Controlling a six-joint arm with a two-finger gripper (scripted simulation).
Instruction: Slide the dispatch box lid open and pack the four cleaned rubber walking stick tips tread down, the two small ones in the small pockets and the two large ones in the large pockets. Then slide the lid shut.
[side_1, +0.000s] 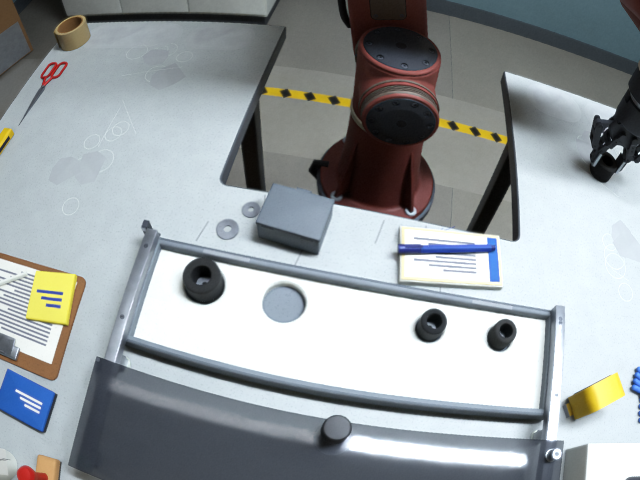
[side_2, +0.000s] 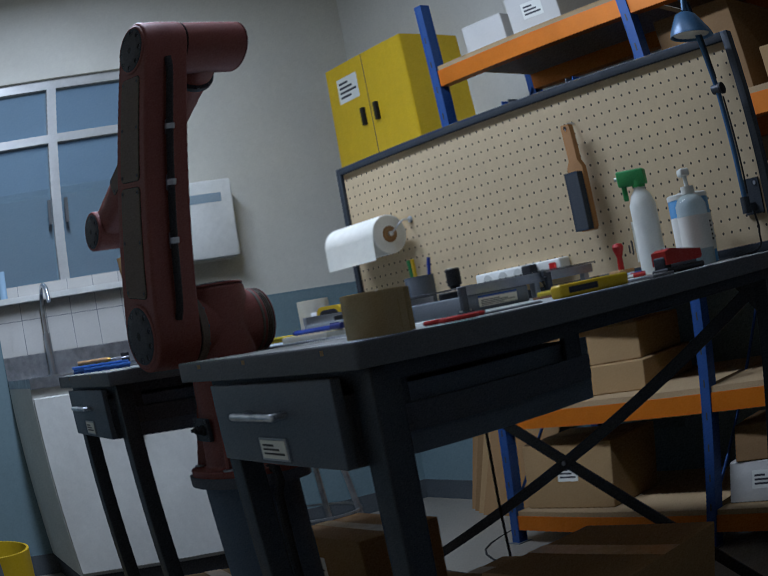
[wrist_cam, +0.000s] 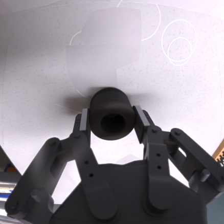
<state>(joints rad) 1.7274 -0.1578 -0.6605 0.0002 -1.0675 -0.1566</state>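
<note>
A large black rubber tip (wrist_cam: 112, 117) stands upright on the right wing of the table, between the fingers of my gripper (wrist_cam: 113, 118), which is closed on it. Seen from the side camera, the gripper (side_1: 610, 164) is at the far right of the table. The dispatch box (side_1: 331, 330) stands open near the front, its lid (side_1: 310, 439) slid toward the front edge. One large tip (side_1: 203, 279) sits in the left large pocket. The second large pocket (side_1: 284, 304) is empty. Two small tips (side_1: 431, 324) (side_1: 501, 334) sit in the small pockets on the right.
The table's cut-out edge (side_1: 509, 155) lies left of the gripper, with the arm's red base (side_1: 385, 129) standing in the gap. A notepad with a blue pen (side_1: 448, 254) and a grey block (side_1: 294, 217) lie behind the box. A yellow tape measure (side_1: 594, 397) lies at the front right.
</note>
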